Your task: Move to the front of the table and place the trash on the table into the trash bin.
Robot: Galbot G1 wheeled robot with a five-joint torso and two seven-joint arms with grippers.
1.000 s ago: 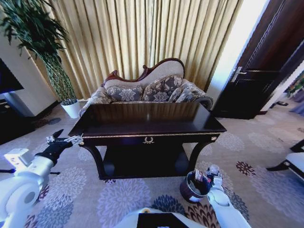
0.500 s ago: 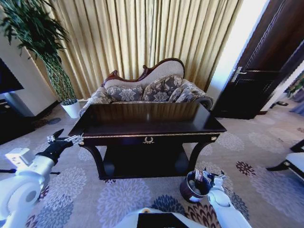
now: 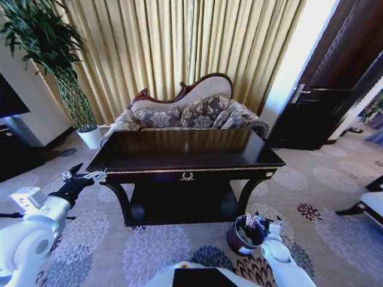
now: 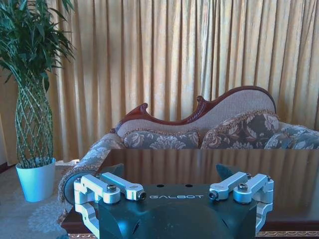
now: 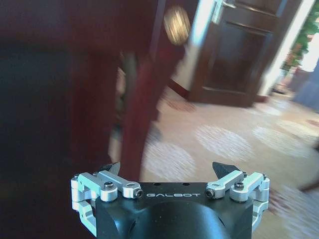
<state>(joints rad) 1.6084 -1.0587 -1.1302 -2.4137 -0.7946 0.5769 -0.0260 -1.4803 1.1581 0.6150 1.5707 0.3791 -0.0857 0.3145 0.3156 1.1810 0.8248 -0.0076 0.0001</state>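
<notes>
The dark glossy table (image 3: 185, 156) stands in front of me, and its top looks bare. On the carpet by the table's front right leg sits the small round trash bin (image 3: 244, 235), with pale pieces of trash (image 3: 241, 231) inside it. My right gripper (image 3: 263, 223) hovers at the bin's near right rim. It is open and holds nothing (image 5: 168, 169), and the table leg (image 5: 138, 104) is blurred before it. My left gripper (image 3: 84, 177) is held up beside the table's front left corner. It is also open and holds nothing (image 4: 172, 175).
A patterned sofa (image 3: 185, 113) stands behind the table against gold curtains. At the back left are a tall plant and its white pot (image 3: 90, 136). A dark door (image 3: 326, 95) is at the right. Flowered carpet lies open on both sides of the table.
My right gripper has risen a little at the bin's rim. My left gripper has edged slightly toward the table corner.
</notes>
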